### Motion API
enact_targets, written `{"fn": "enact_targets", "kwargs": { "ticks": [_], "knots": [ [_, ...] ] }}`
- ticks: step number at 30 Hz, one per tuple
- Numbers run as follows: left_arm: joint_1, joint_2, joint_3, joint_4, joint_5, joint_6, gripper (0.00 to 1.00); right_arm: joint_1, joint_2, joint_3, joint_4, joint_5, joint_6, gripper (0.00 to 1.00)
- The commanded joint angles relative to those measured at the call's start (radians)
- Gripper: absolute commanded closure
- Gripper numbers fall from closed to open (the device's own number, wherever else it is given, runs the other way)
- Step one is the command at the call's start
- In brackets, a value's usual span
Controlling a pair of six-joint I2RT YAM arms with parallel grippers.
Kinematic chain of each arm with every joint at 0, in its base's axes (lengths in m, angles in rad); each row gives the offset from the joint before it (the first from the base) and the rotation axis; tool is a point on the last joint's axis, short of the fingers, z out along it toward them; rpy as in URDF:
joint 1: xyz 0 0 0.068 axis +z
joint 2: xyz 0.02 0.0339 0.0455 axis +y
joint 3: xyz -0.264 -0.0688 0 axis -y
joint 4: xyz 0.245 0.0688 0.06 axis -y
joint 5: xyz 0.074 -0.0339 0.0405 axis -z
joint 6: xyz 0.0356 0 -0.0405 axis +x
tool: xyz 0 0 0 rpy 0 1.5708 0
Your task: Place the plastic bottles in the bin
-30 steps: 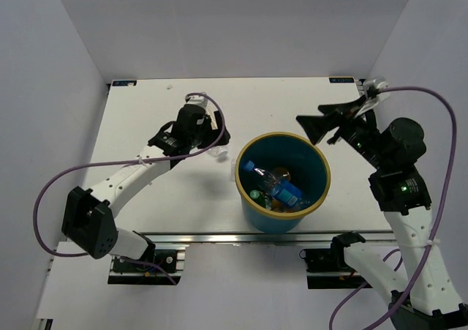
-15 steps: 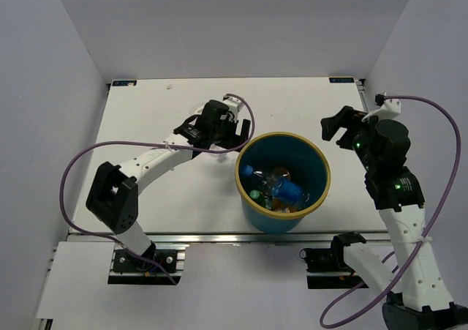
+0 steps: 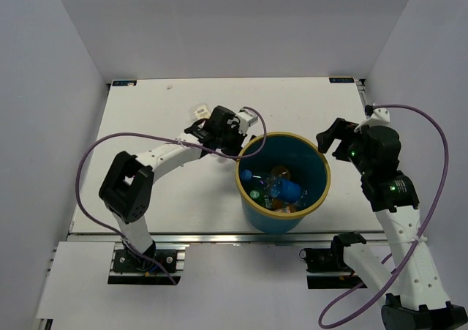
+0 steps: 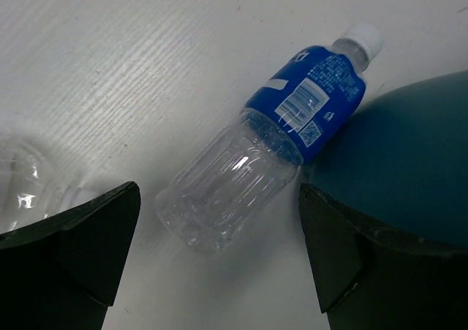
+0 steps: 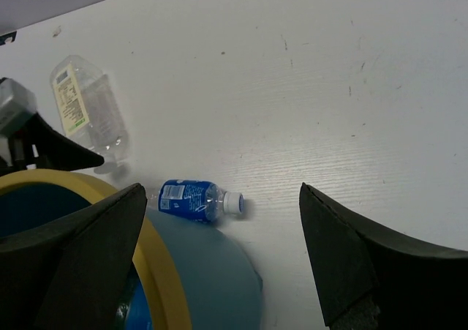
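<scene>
Left hand (image 4: pixel 218 226) spread above blue-labelled bottle (image 4: pixel 252 165) lying on tabletop (image 4: pixel 110 66), touching bin (image 4: pixel 409 154) far-left. Right hand (image 5: pixel 219 231) spread, right of bin.

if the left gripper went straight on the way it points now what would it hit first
Most likely the blue-labelled clear bottle, lying on its side between the left gripper's open fingers, close against the bin's outer wall. The table lies just beneath, though depth is unclear.

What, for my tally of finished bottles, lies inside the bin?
Inside the bin, a blue-labelled bottle lies on top, with a green bottle and an orange bottle beside it. Whatever lies beneath them, and the bin's floor, is covered.
</scene>
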Motion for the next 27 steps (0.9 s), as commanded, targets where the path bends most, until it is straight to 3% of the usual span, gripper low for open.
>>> {"fn": "enact_targets", "kwargs": {
  "ticks": [1,14,18,24,27],
  "knots": [
    [-0.003,0.027,-0.016,0.0,0.055,0.059,0.02,-0.004,-0.02,-0.018,0.016,-0.039,-0.027,0.11],
    [-0.011,0.263,0.102,-0.102,-0.096,0.022,0.02,-0.005,-0.059,-0.079,0.039,-0.106,-0.065,0.1],
    [-0.011,0.282,0.128,-0.11,-0.094,0.022,0.07,-0.005,-0.06,-0.09,0.045,-0.111,-0.065,0.11],
    [-0.011,0.225,0.146,-0.079,-0.102,-0.025,0.45,-0.007,-0.069,-0.125,0.06,-0.095,-0.05,0.11],
    [-0.009,0.181,0.169,-0.066,-0.134,-0.047,0.66,-0.007,-0.075,-0.139,0.046,0.013,-0.023,0.11]
  ]
}}
